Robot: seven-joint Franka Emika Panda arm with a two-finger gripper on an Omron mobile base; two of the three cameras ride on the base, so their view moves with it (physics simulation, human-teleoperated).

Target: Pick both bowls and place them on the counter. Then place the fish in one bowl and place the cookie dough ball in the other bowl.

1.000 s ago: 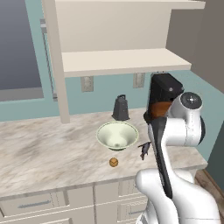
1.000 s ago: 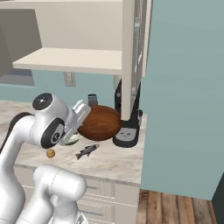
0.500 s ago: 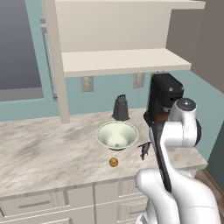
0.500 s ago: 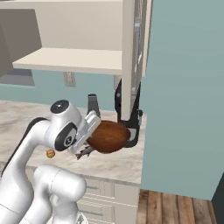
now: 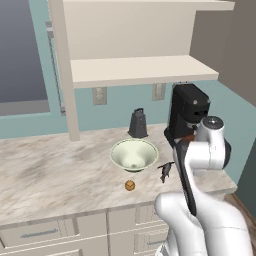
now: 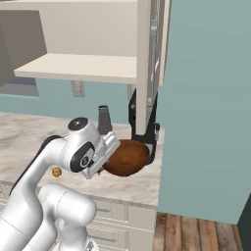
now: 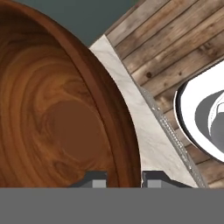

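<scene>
Reddish-brown bowl (image 6: 126, 157) is now lifted and tilted over the tabletop's (image 5: 55, 175) right end, by the black coffee machine; a second ago it was higher. My tool (image 7: 124, 178) pinches its rim, nearly closed. Cream-green bowl (image 5: 133, 154) already sits down, fish (image 5: 165, 170) and cookie dough ball (image 5: 130, 185) beside it. Second bowl still needs setting down.

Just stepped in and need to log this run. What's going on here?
The gripper is closed on the rim of the reddish-brown bowl, holding it tilted over the right end of the counter, beside the black coffee machine. The cream-and-green bowl already sits on the counter. The fish and the cookie dough ball lie on the stone, neither in a bowl yet.
</scene>
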